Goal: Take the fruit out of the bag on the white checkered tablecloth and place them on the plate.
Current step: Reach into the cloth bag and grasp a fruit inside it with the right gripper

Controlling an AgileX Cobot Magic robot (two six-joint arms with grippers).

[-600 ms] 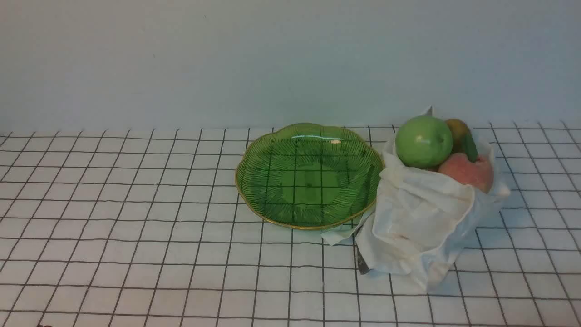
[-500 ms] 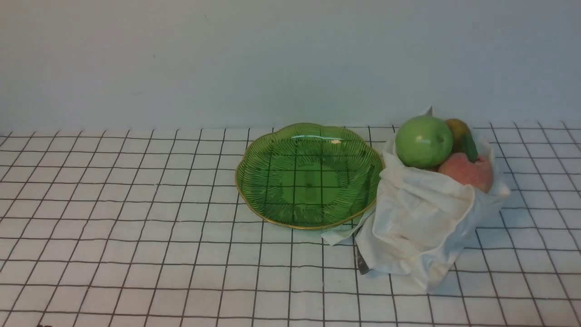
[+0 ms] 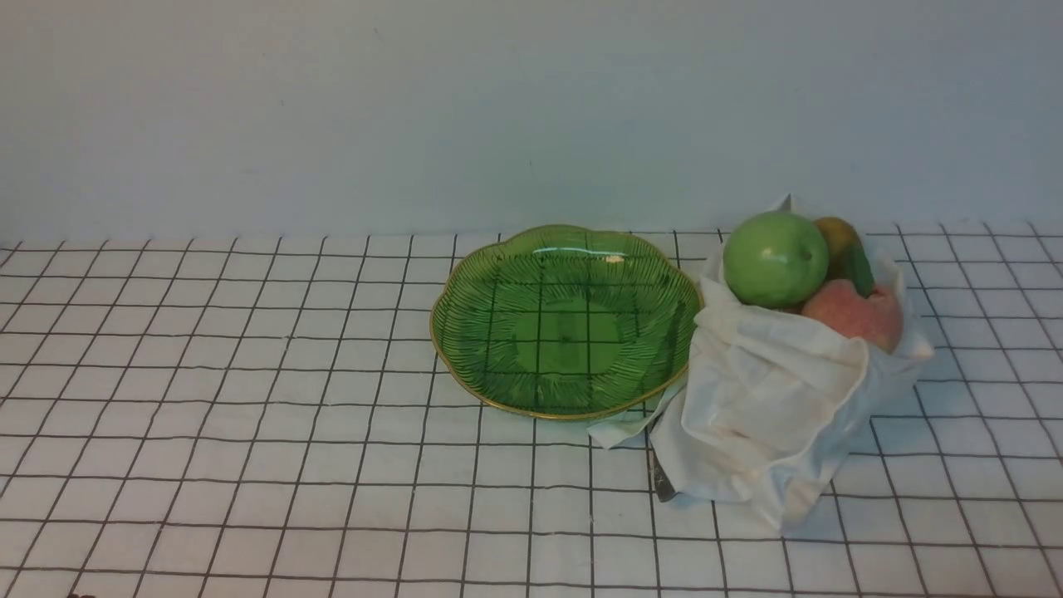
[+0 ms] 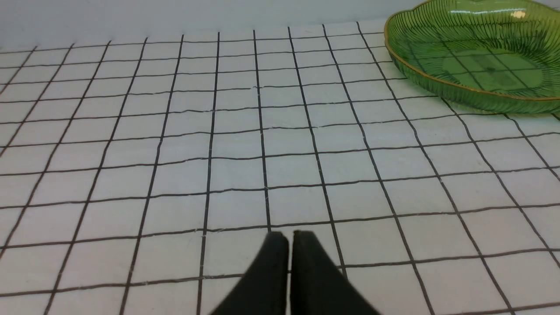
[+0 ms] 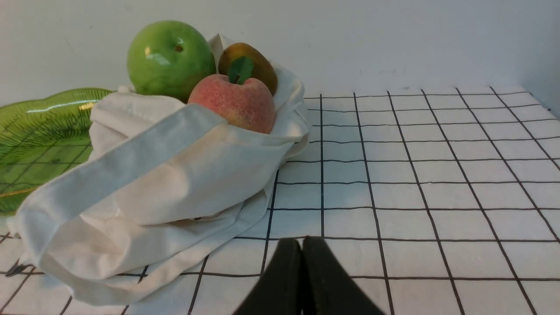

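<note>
The off-white cloth bag (image 3: 764,407) sits on the white checkered tablecloth (image 3: 249,399), right of the green plate (image 3: 498,365). A green apple (image 3: 774,257), a pink-red peach (image 3: 855,314) and a brownish-green pear (image 3: 837,237) stick out of its top. No orange shows. The plate holds nothing. In the right wrist view the bag (image 5: 175,183), apple (image 5: 170,59), peach (image 5: 234,103) and pear (image 5: 256,65) lie ahead of my shut right gripper (image 5: 302,245). In the left wrist view my shut, empty left gripper (image 4: 291,238) is over bare cloth, the plate (image 4: 415,70) far ahead. Neither gripper shows in the front view.
A pale wall (image 3: 531,108) stands just behind the plate and bag. A bag strap (image 3: 623,428) trails onto the cloth by the plate's near rim. In the right wrist view the strap (image 5: 113,170) loops across the bag's front.
</note>
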